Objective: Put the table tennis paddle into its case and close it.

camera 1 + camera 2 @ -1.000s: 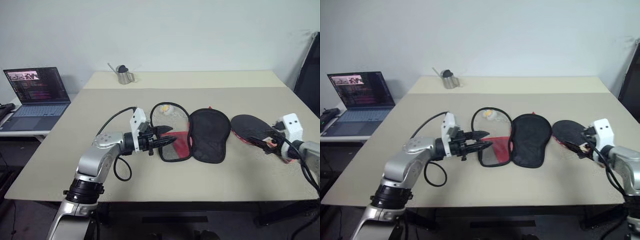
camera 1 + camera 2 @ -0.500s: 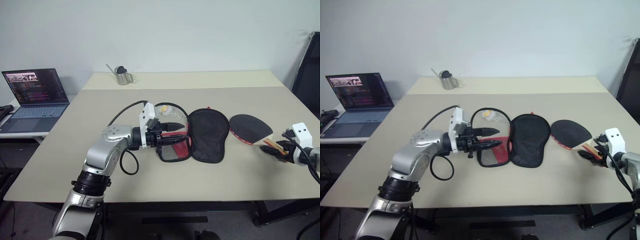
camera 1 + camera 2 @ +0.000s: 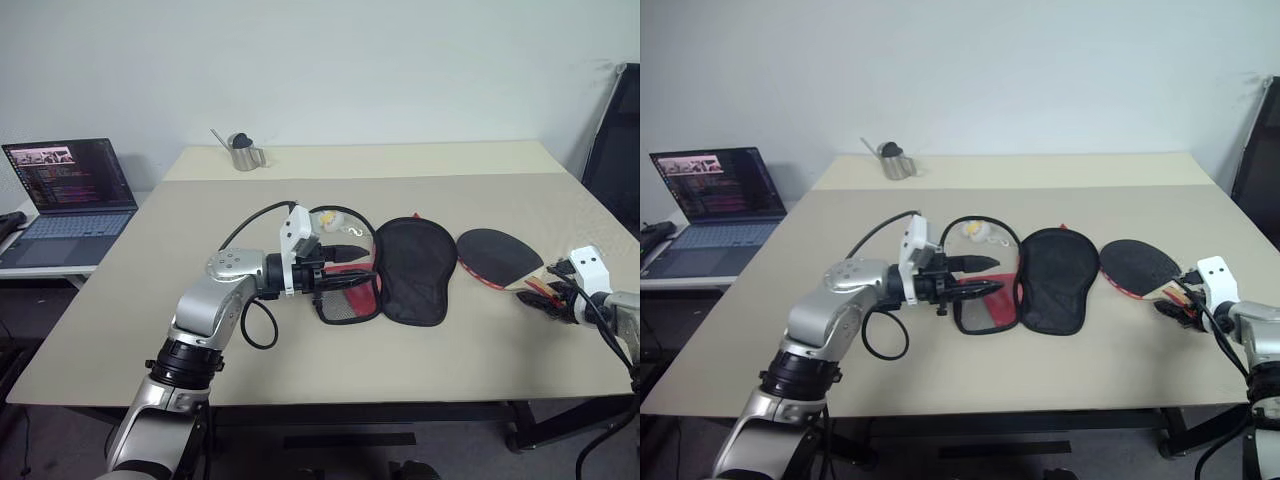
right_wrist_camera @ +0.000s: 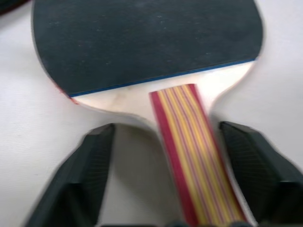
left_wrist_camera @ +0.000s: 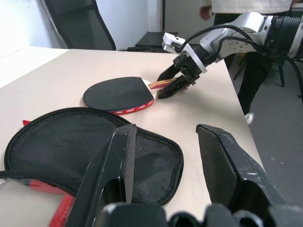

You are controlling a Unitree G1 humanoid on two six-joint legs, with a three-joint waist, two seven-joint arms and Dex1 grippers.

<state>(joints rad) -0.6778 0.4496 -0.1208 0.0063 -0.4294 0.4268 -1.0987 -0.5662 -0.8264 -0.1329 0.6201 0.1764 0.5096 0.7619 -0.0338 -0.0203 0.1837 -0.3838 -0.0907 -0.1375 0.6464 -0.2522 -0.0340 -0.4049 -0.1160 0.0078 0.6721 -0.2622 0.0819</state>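
The table tennis paddle (image 3: 495, 255) lies flat on the table, black face up, its striped handle (image 4: 194, 142) pointing at the right edge. My right gripper (image 3: 541, 292) is low over that handle, open. One finger stands on each side, with a clear gap to the wood only on the left. The case (image 3: 415, 270) lies unzipped and spread at mid-table, its black half to the right and its mesh-and-red half (image 3: 345, 305) to the left. My left gripper (image 3: 365, 265) points level to the right over the mesh half. Its fingers (image 5: 118, 165) are apart with nothing pinched between them.
A small white ball (image 3: 330, 218) rests inside the case's far rim. A metal pitcher (image 3: 243, 152) stands at the table's back left, and a laptop (image 3: 70, 190) sits on a side desk. A black chair (image 3: 615, 140) is at the right, where a person (image 5: 246, 4) stands.
My right gripper has sunk from above the paddle down to its handle, and its fingers have narrowed around it. The left gripper has stayed over the case. The view shifted a little.
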